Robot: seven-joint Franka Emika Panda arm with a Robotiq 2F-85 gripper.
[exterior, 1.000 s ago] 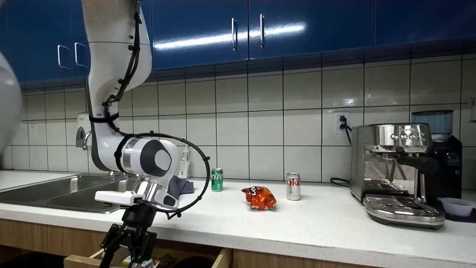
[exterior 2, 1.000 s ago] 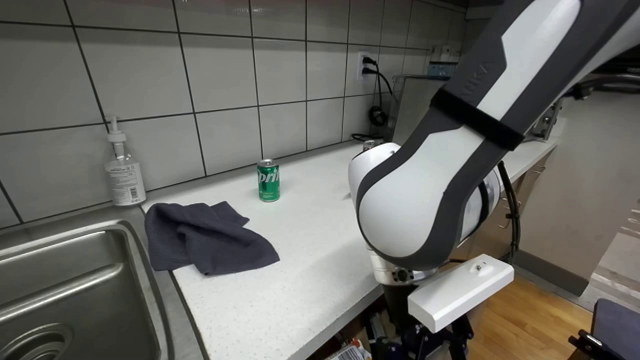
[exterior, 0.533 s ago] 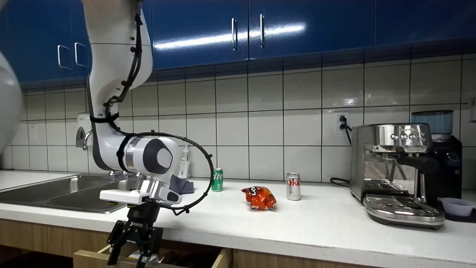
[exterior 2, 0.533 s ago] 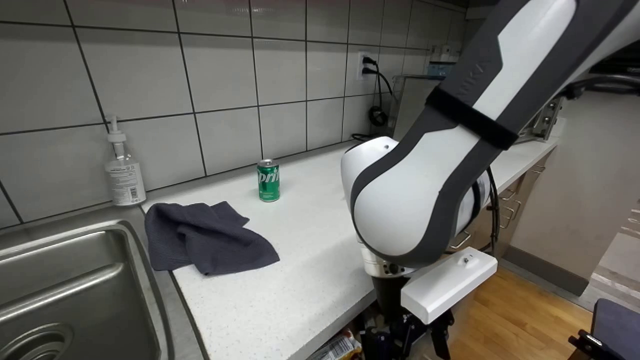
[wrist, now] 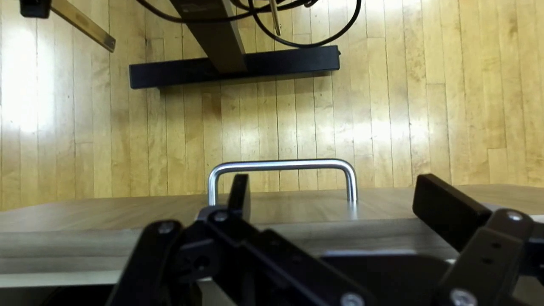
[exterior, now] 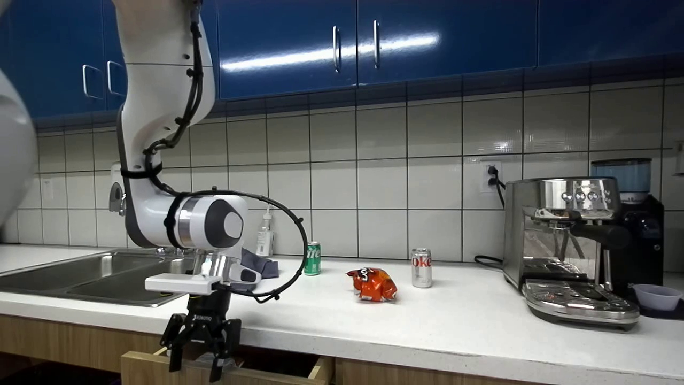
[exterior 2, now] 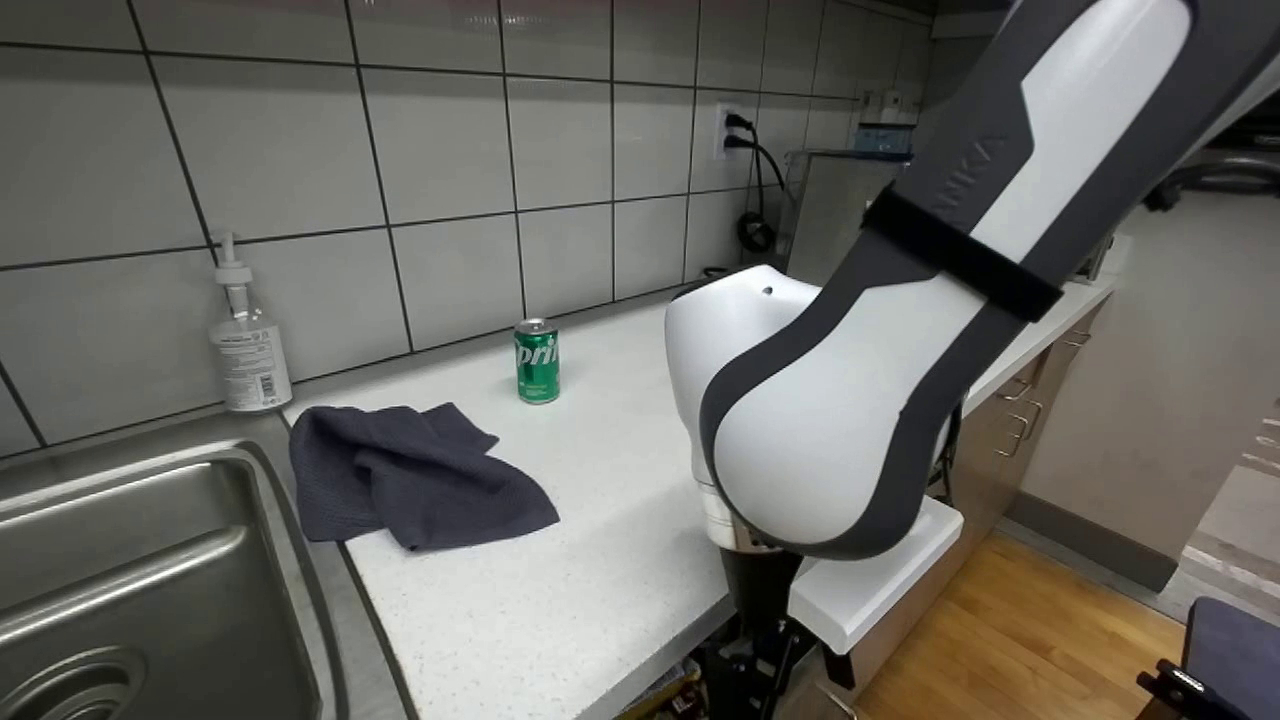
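Observation:
My black gripper (exterior: 195, 369) points down at the partly open wooden drawer (exterior: 147, 369) under the counter's front edge. Its fingers are apart with nothing between them, also in the wrist view (wrist: 333, 191). There they overlap the drawer's front panel (wrist: 297, 208). The drawer's silver bar handle (wrist: 282, 165) shows behind the left finger and the open gap, and no finger is closed on it. Whether the fingers touch the drawer front I cannot tell. Packets (exterior 2: 680, 690) lie inside the drawer, mostly hidden. In an exterior view the fingertips are cut off below the arm.
On the white counter (exterior: 454, 321) stand a green Sprite can (exterior: 313, 259), an orange chips bag (exterior: 373, 285), a silver Coke can (exterior: 421, 267) and a coffee machine (exterior: 566, 251). A dark cloth (exterior 2: 410, 475) lies by the sink (exterior 2: 290, 580). A black stand (wrist: 233, 66) is on the floor.
The drawer has slid inward, toward the counter, so less of its inside shows. My open gripper has moved along with it, slightly rightward in an exterior view. The counter items have not moved.

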